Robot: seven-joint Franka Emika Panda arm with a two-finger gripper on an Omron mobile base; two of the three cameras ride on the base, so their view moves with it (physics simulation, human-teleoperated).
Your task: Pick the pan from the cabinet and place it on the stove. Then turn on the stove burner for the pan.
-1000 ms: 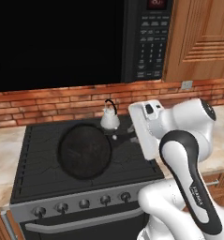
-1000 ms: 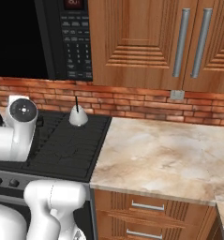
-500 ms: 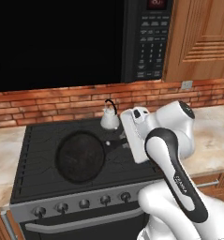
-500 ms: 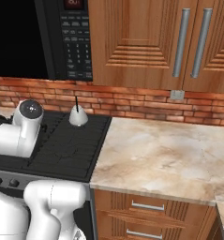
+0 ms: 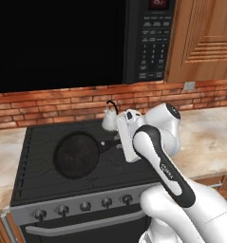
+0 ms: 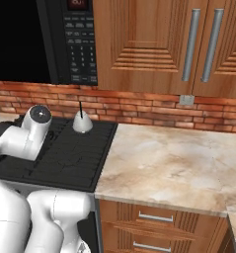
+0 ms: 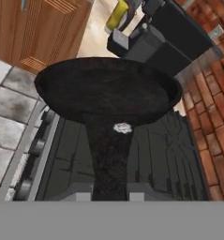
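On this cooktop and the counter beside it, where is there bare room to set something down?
The beige marble counter between the black stove and the brick wall is bare. The stove's front left, ahead of the small black frying pan, is free. Its back right is crowded by the white kettle and the gripper.

From the left base view my own wrist hides the pan's (image 5: 78, 154) handle end, and I can't make out the stove (image 5: 48, 185) knob markings.
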